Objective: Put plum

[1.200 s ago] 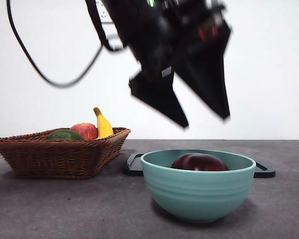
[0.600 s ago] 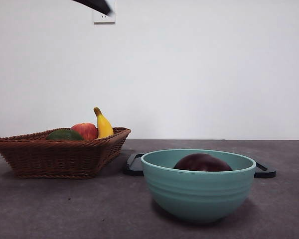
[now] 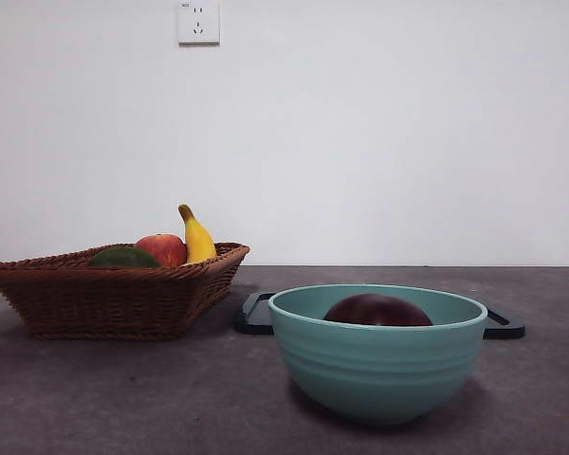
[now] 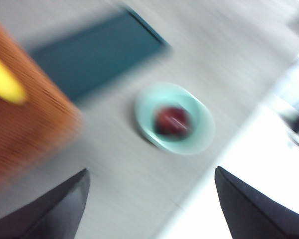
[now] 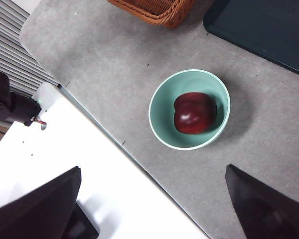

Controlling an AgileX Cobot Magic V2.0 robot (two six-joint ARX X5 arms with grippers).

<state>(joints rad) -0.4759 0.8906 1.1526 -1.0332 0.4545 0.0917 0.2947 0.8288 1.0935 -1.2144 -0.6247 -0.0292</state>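
Note:
The dark maroon plum [image 3: 377,310] lies inside the teal bowl [image 3: 377,370] at the front of the table. It also shows in the right wrist view [image 5: 194,112] inside the bowl [image 5: 162,130], and blurred in the left wrist view [image 4: 172,121]. My left gripper [image 4: 152,204] is open and empty, high above the table. My right gripper [image 5: 154,204] is open and empty, high above the table's edge. Neither gripper shows in the front view.
A wicker basket [image 3: 114,294] at the left holds a red apple [image 3: 162,249], a banana [image 3: 195,237] and a dark green fruit [image 3: 123,257]. A dark tray [image 3: 256,316] lies behind the bowl. A white surface [image 5: 65,164] borders the table.
The arm that hung open above the bowl has risen up and left, out of the front view. The plum stays in the bowl.

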